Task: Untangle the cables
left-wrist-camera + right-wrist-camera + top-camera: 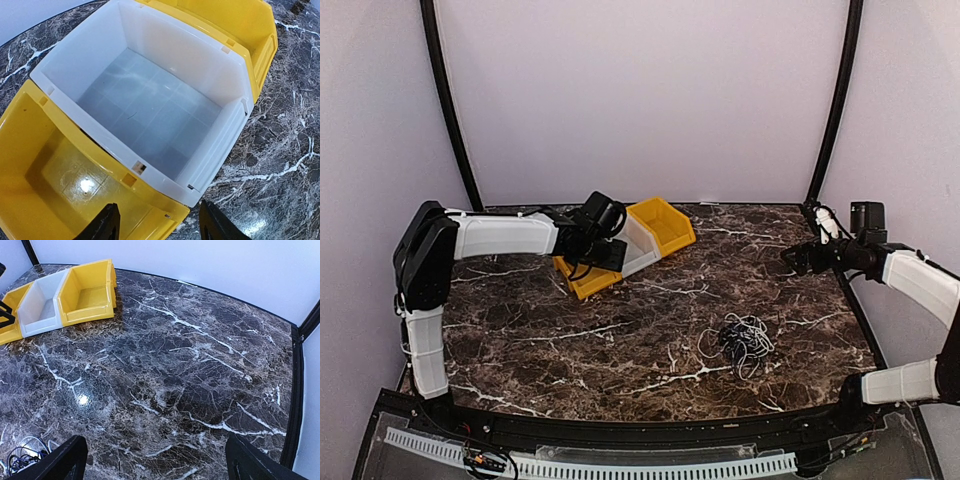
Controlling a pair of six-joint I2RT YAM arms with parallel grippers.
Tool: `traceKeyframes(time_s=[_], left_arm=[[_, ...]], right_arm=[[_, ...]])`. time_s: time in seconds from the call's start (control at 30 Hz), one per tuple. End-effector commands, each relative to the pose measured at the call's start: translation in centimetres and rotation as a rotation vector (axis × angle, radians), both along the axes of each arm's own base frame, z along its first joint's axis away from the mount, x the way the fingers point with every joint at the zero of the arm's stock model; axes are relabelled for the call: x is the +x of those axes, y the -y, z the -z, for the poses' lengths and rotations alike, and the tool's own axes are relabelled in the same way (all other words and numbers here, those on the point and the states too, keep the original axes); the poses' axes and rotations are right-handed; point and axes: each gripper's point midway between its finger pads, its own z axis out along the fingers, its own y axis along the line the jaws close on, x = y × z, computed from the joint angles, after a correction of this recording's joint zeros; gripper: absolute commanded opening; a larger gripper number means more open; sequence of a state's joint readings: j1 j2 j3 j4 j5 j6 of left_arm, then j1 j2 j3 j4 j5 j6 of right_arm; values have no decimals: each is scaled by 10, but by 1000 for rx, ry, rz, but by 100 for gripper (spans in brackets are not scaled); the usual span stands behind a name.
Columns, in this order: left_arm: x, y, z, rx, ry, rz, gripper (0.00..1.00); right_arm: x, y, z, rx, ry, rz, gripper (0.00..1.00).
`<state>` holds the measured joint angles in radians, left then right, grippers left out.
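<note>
Cables (740, 343) are in neither set of jaws, so as far as these views show, the untangling has not begun. The left gripper (160, 225) hangs with its fingers partly apart and nothing between them, just above the edge where the near yellow bin (55, 170) meets the white bin (150, 45); no cord shows inside that white bin. The right gripper (160, 462) stands wide and bare, held above the marble table (570, 340) near its right edge, well apart from the bins.

Further out, the cords lie as one heap on the right half of the table, toward the near edge, between the two arms but closer to the right one. The right wrist view catches the heap only at its lower left corner. White and dark strands are wound through each other; I cannot count them or follow any one cord.

The heap has no clear long axis and points nowhere: it is a roughly round knot. A white loop strays out on its left side and a white strand toward the near edge. In my judgement, every cord remains to be freed.
</note>
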<state>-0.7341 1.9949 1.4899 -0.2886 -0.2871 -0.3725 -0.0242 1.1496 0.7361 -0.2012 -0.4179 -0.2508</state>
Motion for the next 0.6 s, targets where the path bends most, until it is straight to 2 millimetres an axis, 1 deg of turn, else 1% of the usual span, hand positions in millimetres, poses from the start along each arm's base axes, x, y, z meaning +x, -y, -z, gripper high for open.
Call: traceKeyframes(time_s=[0.0,0.2,0.33,0.4,0.47,0.57], left_arm=[[-10,-4,15,66,-48,62,58],[-17,-12,31,129,-83,104,60],[-24,-15,38,159,-112,145,60],[-29,-16,41,178,-132,180,58],[-38,-17,43,198,-164,231,50],[-56,-25,44,224,-199,299,46]], right_arm=[[-2,-9,-9,10,45,-55,99],[-5,-11,-5,15,32,-75,99],[-6,-13,-4,20,26,-84,99],[-6,-13,-3,21,21,-86,99],[-6,-13,-2,21,20,-88,99],[-7,-14,-2,23,18,-94,99]])
